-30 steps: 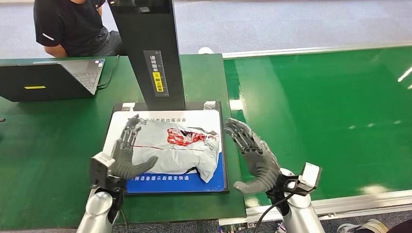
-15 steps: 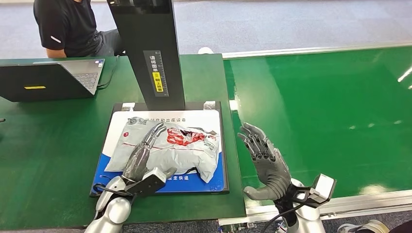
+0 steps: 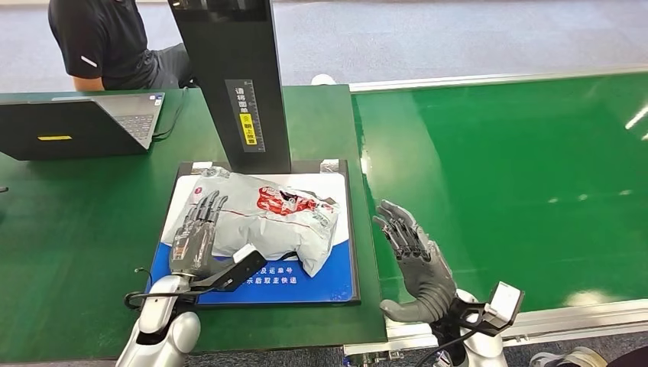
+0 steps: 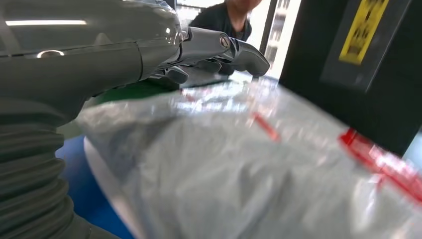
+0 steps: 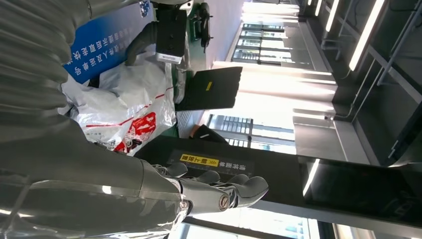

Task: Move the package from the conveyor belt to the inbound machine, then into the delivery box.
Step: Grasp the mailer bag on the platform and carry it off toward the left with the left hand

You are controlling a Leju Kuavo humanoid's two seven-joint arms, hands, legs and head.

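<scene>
The package (image 3: 264, 218), a crumpled grey plastic mailer with a red printed patch, lies on the white-and-blue platform (image 3: 336, 283) of the inbound machine, just in front of the machine's black upright column (image 3: 237, 84). The left hand (image 3: 195, 241) rests on the package's left end, its fingers (image 3: 205, 210) straight and close together, laid flat along the bag and pointing toward the column; whether the thumb is tucked under the bag cannot be told. The right hand (image 3: 416, 260) is held upright beside the platform's right edge, apart from the package, fingers spread and holding nothing. The platform sits on a green table (image 3: 69, 214), with the green conveyor belt (image 3: 504, 176) alongside on the right. An open laptop (image 3: 80, 122) stands at the table's far left, and a seated person (image 3: 115, 42) in a dark shirt is behind it.
</scene>
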